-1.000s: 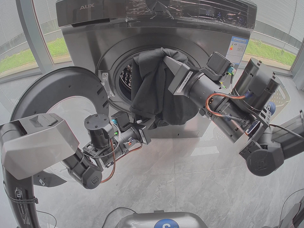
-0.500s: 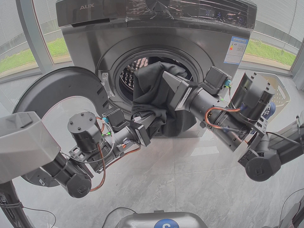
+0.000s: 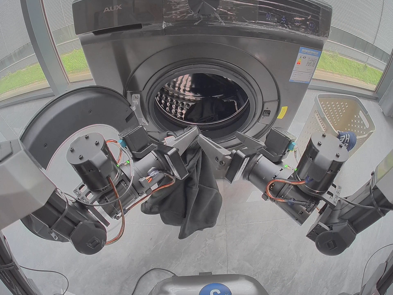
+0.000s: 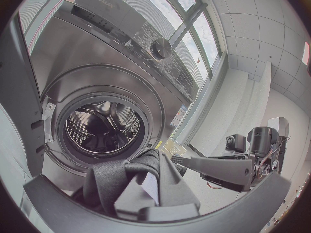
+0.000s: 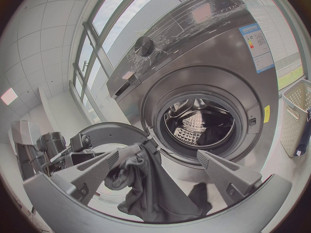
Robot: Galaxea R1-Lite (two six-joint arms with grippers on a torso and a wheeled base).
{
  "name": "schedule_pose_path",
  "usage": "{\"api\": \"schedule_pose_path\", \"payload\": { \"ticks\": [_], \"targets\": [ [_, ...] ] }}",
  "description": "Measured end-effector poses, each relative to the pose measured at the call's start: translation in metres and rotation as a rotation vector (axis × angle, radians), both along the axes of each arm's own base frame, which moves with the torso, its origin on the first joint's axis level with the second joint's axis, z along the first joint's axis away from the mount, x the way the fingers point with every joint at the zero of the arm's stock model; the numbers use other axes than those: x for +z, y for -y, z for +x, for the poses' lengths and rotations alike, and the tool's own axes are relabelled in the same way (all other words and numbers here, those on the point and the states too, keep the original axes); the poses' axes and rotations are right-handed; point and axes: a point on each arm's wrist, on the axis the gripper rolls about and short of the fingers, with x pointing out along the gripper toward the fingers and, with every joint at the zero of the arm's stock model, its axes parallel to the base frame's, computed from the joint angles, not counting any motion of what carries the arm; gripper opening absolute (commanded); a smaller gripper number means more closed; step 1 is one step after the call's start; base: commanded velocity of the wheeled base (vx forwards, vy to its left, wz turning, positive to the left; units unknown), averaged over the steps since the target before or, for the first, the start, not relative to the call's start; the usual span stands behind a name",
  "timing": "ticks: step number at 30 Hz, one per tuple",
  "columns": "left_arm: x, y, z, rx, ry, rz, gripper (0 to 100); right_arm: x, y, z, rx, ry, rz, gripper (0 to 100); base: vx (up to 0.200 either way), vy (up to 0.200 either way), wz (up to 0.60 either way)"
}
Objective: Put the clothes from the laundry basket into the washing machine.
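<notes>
A black garment [image 3: 191, 193] hangs from my left gripper [image 3: 191, 134], which is shut on its upper edge just below the washing machine's [image 3: 123, 58] round opening. The cloth drapes over that gripper [image 4: 149, 196] in the left wrist view, where the garment [image 4: 110, 175] bunches in front of the drum. My right gripper [image 3: 218, 136] stands open right beside the cloth with nothing between its fingers; in its own view the right gripper [image 5: 155, 154] frames the garment [image 5: 155, 191]. Another dark piece of clothing [image 3: 208, 109] lies inside the drum. The beige laundry basket [image 3: 327, 107] stands to the machine's right.
The machine's round door [image 3: 77, 111] is swung wide open on the left, behind my left arm. A blue item [image 3: 348, 138] hangs on the basket's front. Bare grey floor tiles [image 3: 254, 246] stretch in front of the machine.
My right gripper has let go of the black garment and dropped back from the drum opening. The garment came down with it and now hangs from the left gripper, which rose toward the opening.
</notes>
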Motion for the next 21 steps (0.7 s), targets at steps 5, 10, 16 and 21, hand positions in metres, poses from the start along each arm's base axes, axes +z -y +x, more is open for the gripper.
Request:
{"api": "schedule_pose_path", "payload": {
  "ticks": [5, 10, 16, 21],
  "targets": [
    [0.000, -0.003, 0.004, 0.021, 0.000, -0.007, 0, -0.013, 0.009, -0.003, -0.015, -0.017, -0.036, 100, 0.000, 0.000, 0.00],
    [0.003, -0.003, 0.007, 0.041, 0.002, -0.024, 0, -0.026, 0.017, -0.007, -0.019, -0.016, -0.107, 100, 0.000, 0.000, 0.00],
    [0.008, -0.003, 0.005, 0.042, 0.014, -0.035, 0, -0.043, 0.017, -0.003, -0.023, -0.040, -0.165, 100, 0.000, 0.000, 0.00],
    [0.012, -0.003, 0.003, 0.041, 0.021, -0.041, 0, -0.050, 0.013, 0.016, -0.053, -0.023, -0.179, 100, 0.000, 0.000, 0.00]
  ]
}}
